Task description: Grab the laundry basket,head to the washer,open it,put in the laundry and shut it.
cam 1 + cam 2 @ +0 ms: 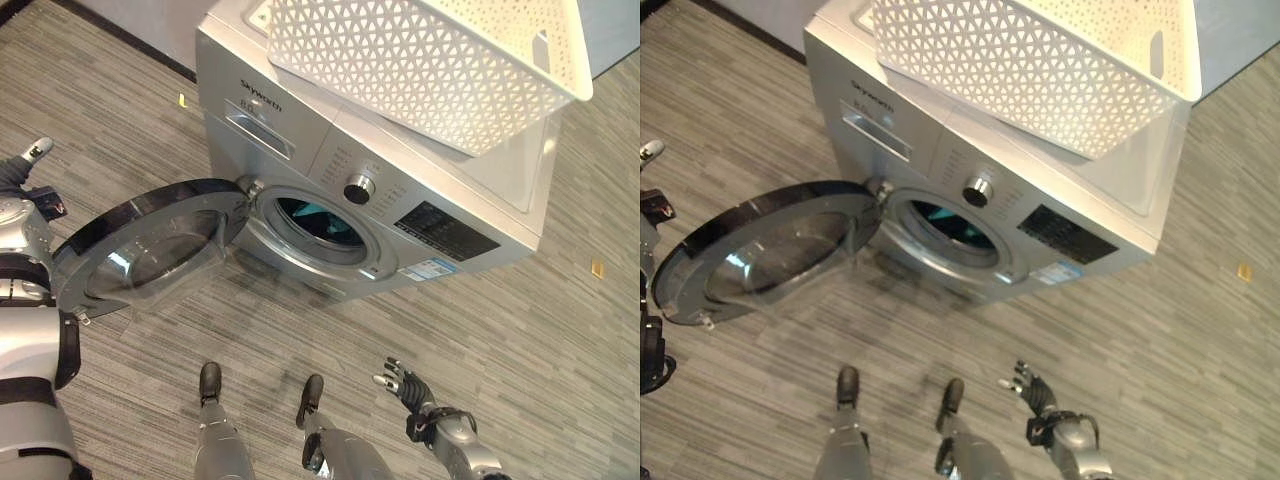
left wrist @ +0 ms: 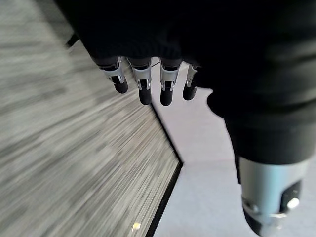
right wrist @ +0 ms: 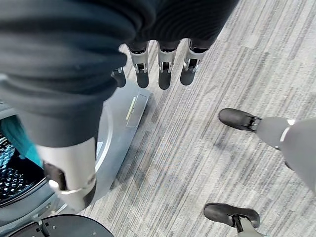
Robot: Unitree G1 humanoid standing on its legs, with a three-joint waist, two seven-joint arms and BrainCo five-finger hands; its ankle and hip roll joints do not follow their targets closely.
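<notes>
Basket point(image 1: 430, 60), white and latticed, sits on top of the washer point(image 1: 470, 215), well apart from both hands and cut off at the upper edge. The washer door point(image 1: 145, 245) hangs wide open to the robot's left, and teal laundry point(image 1: 322, 213) lies inside the drum, mostly hidden by the rim. The right hand point(image 1: 405, 385) hangs low over the floor point(image 1: 540, 350) in front of the washer, fingers point(image 3: 163, 74) relaxed and holding nothing. The left hand point(image 2: 148, 74) is out beside the door, fingers likewise loose and empty.
</notes>
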